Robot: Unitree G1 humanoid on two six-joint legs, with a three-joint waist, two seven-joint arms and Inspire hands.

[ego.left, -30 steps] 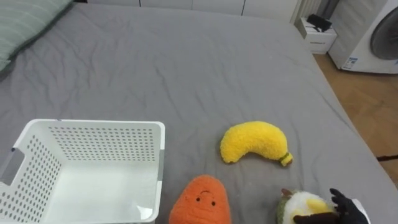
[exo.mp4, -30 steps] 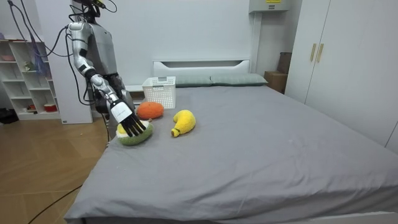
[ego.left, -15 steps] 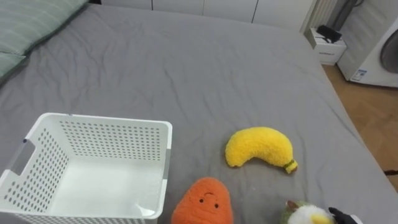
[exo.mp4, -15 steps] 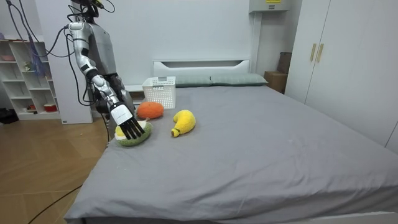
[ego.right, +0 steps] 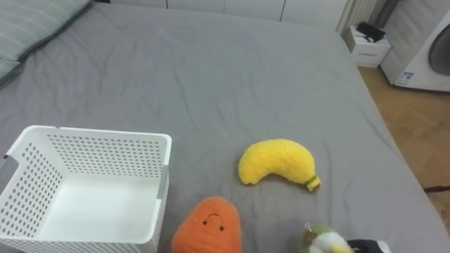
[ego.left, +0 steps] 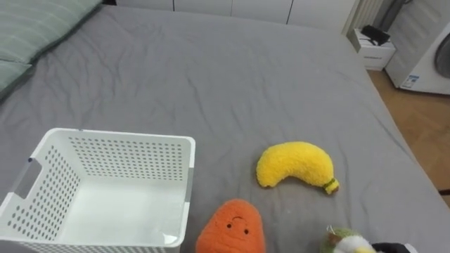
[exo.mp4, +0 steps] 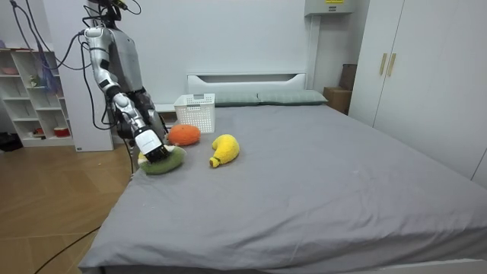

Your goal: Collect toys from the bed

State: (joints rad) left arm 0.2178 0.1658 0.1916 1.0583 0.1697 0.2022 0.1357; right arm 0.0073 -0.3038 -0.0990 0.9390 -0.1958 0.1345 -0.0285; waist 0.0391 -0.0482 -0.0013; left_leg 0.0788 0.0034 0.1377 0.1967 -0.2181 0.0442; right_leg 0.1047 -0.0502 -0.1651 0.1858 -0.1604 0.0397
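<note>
Right hand (exo.mp4: 154,146) down on green-yellow plush (exo.mp4: 169,162) at bed (exo.mp4: 304,175) edge.
Spread or closed: cannot tell; plush cut off at eye views' bottom edge, near carrot (ego.left: 230,226), banana (ego.left: 295,165), basket (ego.left: 191,169).

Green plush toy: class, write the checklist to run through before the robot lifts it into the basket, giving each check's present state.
1. Right hand rests on the green plush toy: ok.
2. Fingers closed round the toy: cannot tell.
3. White basket upright and empty: ok.
4. Straight path to the basket free: not ok, the orange carrot toy lies between; probably lift over it.
5. Yellow banana toy apart from the hand: ok.
</note>
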